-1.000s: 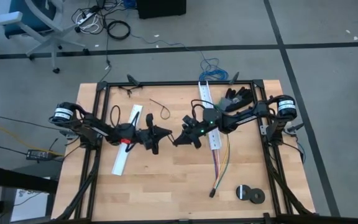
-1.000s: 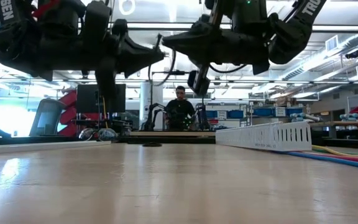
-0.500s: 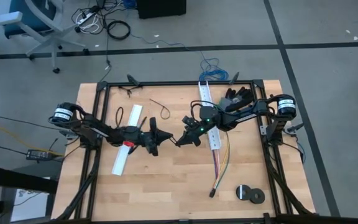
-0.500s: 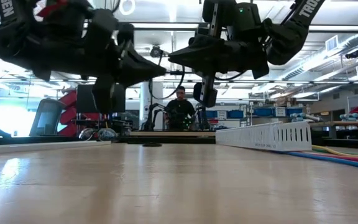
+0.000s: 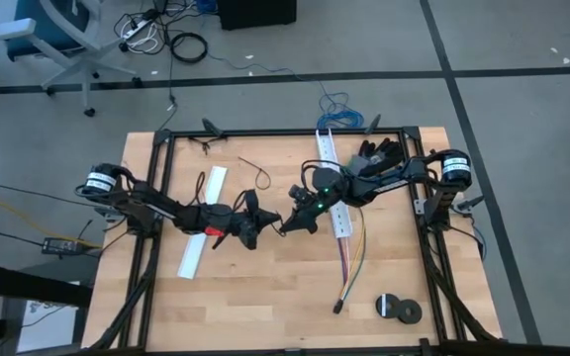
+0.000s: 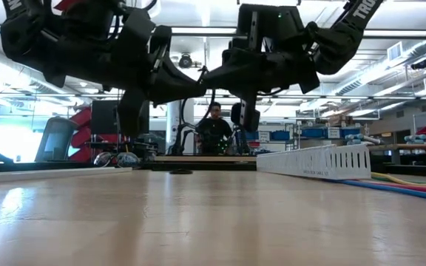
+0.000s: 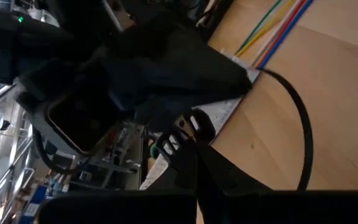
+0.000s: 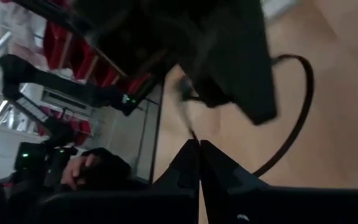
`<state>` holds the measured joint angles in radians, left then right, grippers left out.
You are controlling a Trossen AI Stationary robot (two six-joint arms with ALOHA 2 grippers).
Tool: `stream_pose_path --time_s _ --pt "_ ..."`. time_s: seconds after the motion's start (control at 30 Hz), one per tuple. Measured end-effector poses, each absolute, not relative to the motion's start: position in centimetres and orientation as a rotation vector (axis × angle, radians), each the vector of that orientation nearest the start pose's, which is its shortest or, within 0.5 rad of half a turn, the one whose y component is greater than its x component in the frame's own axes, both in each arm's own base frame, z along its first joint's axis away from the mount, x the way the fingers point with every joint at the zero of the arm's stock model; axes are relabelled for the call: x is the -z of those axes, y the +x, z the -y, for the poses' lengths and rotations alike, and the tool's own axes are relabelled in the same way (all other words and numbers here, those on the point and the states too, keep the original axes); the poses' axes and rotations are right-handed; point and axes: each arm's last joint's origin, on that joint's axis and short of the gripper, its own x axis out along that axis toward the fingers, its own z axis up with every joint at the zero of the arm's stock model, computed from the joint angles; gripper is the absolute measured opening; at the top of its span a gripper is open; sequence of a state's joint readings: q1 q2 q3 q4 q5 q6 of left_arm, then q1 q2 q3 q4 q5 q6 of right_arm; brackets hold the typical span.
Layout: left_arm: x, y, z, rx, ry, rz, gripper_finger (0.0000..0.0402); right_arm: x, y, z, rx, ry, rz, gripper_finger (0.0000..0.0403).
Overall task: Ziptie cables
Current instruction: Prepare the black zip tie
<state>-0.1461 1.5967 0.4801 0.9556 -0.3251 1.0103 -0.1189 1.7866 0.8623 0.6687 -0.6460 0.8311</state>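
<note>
Both grippers — left gripper (image 5: 257, 223) and right gripper (image 5: 283, 223) clenched — are met beside the white slotted plastic channel (image 5: 331, 183), apparently to pass a thin black plastic ziptie (image 7: 298, 118).

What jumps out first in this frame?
The left gripper and right gripper, both shut, meet tip to tip above mid-table, a thin black ziptie curving between them. To the right lie the white slotted channel and the cables, untouched.

Smooth pale wooden table (image 5: 265, 287); white slotted plastic channel (image 6: 324, 160); matt black arms.
</note>
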Motion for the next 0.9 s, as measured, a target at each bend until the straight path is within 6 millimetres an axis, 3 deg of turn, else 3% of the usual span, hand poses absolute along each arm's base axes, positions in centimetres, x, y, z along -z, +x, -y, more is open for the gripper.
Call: stream_pose_path --time_s 0.2,0.63,0.9 --pt "-15.7 27.9 3.8 -0.085 1.058 -0.247 0.0001 -18.0 35.8 2.3 -0.498 0.922 -0.492 0.0" --pt "-15.8 27.9 4.4 -0.076 1.048 -0.233 0.001 -18.0 35.8 2.8 -0.484 0.911 -0.471 0.0" --pt "-15.9 27.8 4.5 -0.083 0.921 -0.215 0.0028 -18.0 35.8 2.8 -0.471 0.889 -0.457 0.0"
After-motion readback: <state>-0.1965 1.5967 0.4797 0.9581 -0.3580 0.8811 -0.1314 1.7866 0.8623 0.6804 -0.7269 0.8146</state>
